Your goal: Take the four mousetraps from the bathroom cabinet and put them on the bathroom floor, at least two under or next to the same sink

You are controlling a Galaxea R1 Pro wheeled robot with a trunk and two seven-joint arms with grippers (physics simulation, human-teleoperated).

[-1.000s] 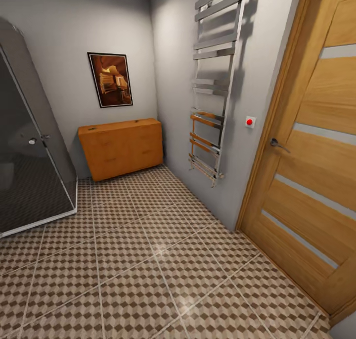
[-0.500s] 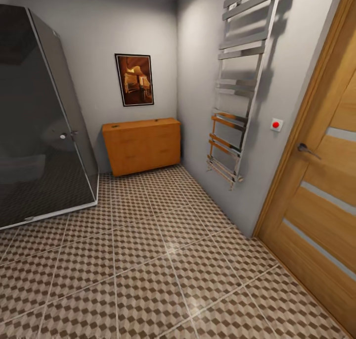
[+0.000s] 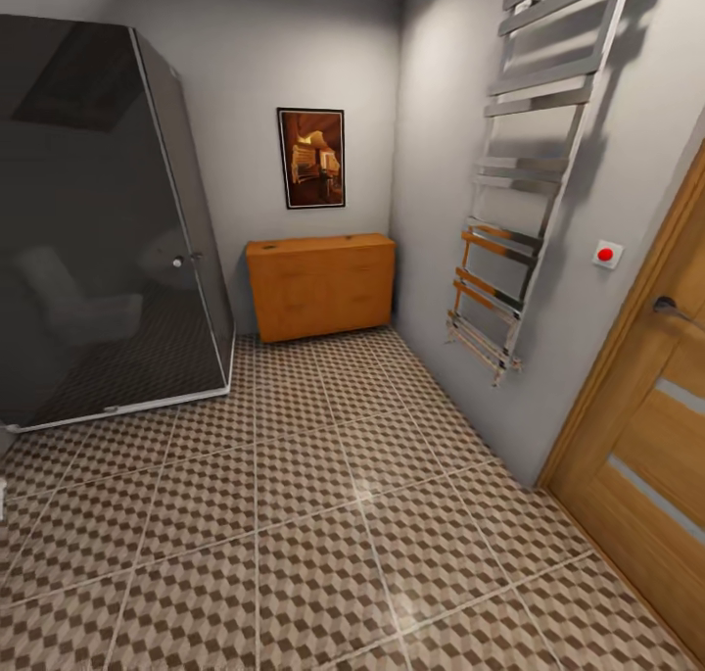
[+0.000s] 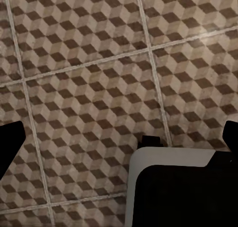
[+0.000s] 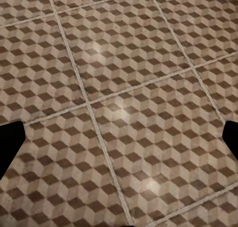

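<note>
I judge nothing done: the cabinet (image 3: 321, 285) stands shut against the far wall across the bathroom floor (image 3: 323, 514), mousetraps seemingly on top, both grippers' jaws spread empty

black tool fingertips (image 4: 10, 147); white-edged black body panel (image 4: 183, 187).

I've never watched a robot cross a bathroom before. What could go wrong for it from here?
The cabinet sits in the far corner, so the approach narrows between the glass shower and the towel rail sticking out from the wall; the base or an arm might clip either. The wooden door stands close alongside. The glossy bathroom floor shows glare, which might hide small things.
</note>
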